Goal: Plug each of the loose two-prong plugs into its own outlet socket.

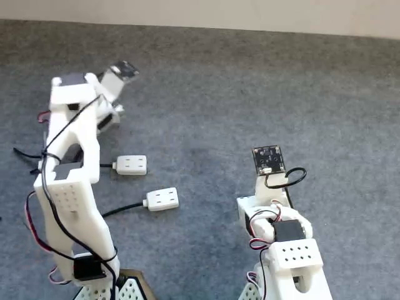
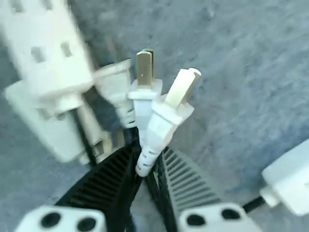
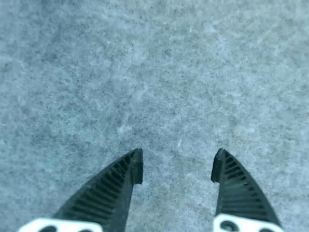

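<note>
Our left tool [image 2: 147,153] is drawn narrow, its ribbed fingers [image 2: 112,180] pinching the ribbed tail of a white two-prong plug, the front plug [image 2: 163,118]. This plug sticks out straight ahead of the fingertips with its brass prongs pointing away from the tool and tilted a little to one side. A second plug [image 2: 144,92] lies pressed against it, prongs also pointing away. We cannot tell whether the fingers grip that one too or only its cord. To the left of the plugs we see a blurred white outlet block [image 2: 42,53] with slots in its face, near the plugs but not touching them. From above, two white sockets lie on the grey bench [image 1: 250,94] beside the left arm: the first socket [image 1: 131,164] close against the arm and the second socket [image 1: 161,199] a little nearer the arm bases, each with a black cord [image 1: 122,209] running off under the arm. Our right tool [image 3: 176,166] stands partly open over bare grey bench, well apart from plugs and sockets.
</note>
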